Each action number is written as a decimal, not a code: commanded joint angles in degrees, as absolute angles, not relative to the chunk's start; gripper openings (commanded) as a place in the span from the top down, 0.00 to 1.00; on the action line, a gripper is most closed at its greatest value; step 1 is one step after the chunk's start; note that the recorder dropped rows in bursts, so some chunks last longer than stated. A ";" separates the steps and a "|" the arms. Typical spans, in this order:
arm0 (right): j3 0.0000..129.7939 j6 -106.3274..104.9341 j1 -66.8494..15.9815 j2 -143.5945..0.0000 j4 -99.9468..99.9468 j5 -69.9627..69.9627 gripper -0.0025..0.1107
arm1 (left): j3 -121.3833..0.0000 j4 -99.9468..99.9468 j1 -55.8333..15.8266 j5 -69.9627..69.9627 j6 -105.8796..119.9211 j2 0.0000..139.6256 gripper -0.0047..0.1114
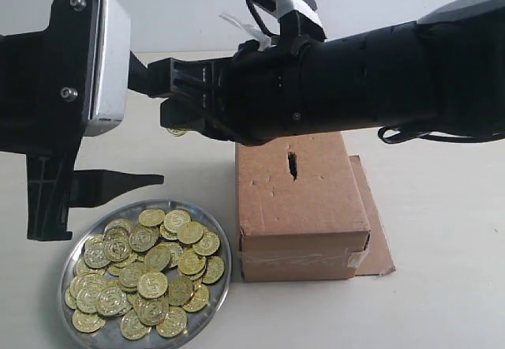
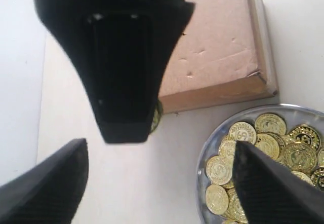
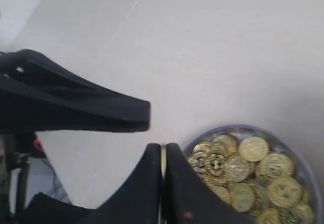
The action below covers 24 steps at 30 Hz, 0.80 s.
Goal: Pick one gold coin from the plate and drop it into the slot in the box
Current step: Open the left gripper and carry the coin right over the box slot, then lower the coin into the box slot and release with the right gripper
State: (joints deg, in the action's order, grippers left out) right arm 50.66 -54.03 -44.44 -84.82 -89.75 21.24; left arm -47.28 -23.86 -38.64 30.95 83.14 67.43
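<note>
My right gripper [image 3: 162,152] is shut on a single gold coin [image 3: 162,158], held edge-on between its fingertips. In the exterior view this gripper [image 1: 169,118] reaches across to the left, in the air beyond the plate and left of the box, with the coin [image 1: 177,132] peeking out below. The silver plate [image 1: 226,278] holds several gold coins [image 1: 150,274] at the front left. The brown box [image 1: 304,207] stands to its right, with the dark slot [image 1: 292,165] in its top face. My left gripper [image 2: 160,150] hangs open and empty beside the plate [image 2: 202,158].
A flat brown cardboard sheet [image 1: 380,238] lies under the box and sticks out on its right. The left arm's white-sided wrist block [image 1: 106,65] hangs high at the left, close to the right gripper. The table [image 1: 442,286] is pale.
</note>
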 commanded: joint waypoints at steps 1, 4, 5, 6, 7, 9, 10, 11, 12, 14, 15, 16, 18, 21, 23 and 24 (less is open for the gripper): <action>51.02 -33.28 -44.28 -82.71 -65.98 15.17 0.98 | -47.25 -18.70 -38.92 31.07 75.09 67.10 0.31; 51.02 -12.99 -44.28 -82.78 -42.33 14.50 0.98 | -47.25 -14.05 -38.82 31.31 67.57 67.10 0.31; 51.02 -5.15 -44.28 -83.26 -33.71 14.85 0.98 | -47.25 -13.08 -38.82 31.45 65.18 67.10 0.31; 51.02 3.59 -44.18 -83.68 -26.56 15.06 0.98 | -47.25 -12.56 -38.82 31.55 62.97 67.10 0.31; 51.11 12.81 -44.18 -84.29 -17.72 15.42 0.98 | -47.25 -12.58 -38.82 31.98 60.89 67.10 0.31; 51.83 29.09 -44.18 -85.76 -2.15 17.83 0.98 | -47.25 -12.58 -38.82 33.42 58.46 67.10 0.31; 52.73 37.06 -44.18 -86.54 5.44 20.52 0.98 | -47.25 -12.58 -38.82 34.35 57.96 67.10 0.31; 53.97 42.30 -44.18 -87.30 11.23 23.89 0.98 | -47.25 -12.58 -38.82 35.25 57.87 67.10 0.31; 55.37 44.46 -44.18 -87.88 15.23 26.52 0.98 | -47.25 -12.58 -38.82 35.72 57.87 67.10 0.31; 58.32 45.18 -44.18 -89.06 16.19 32.54 0.98 | -47.25 -12.58 -38.82 36.29 57.87 67.10 0.31; 59.32 45.18 -44.18 -89.49 15.92 33.92 0.98 | -47.25 -12.58 -38.82 36.27 57.76 67.10 0.31; 60.33 45.07 -44.30 -89.96 15.64 34.95 0.98 | -47.25 -12.85 -38.82 36.27 57.76 67.10 0.31; 61.53 45.07 -44.30 -90.85 15.01 35.43 0.98 | -47.25 -13.88 -38.82 36.56 57.34 67.10 0.31; 63.14 45.18 -44.30 -92.87 13.21 37.65 0.98 | -47.25 -14.91 -38.82 37.67 56.30 67.10 0.31; 63.87 45.18 -44.30 -94.48 12.97 39.40 0.98 | -47.25 -15.92 -38.82 37.95 56.30 67.10 0.31; 63.99 45.18 -44.30 -95.28 12.80 39.64 0.98 | -47.25 -17.09 -38.82 38.07 56.30 67.10 0.31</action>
State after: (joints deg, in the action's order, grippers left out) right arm 63.12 44.84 -44.44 -93.19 13.36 37.67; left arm -47.28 -14.52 -38.64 37.64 57.09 67.36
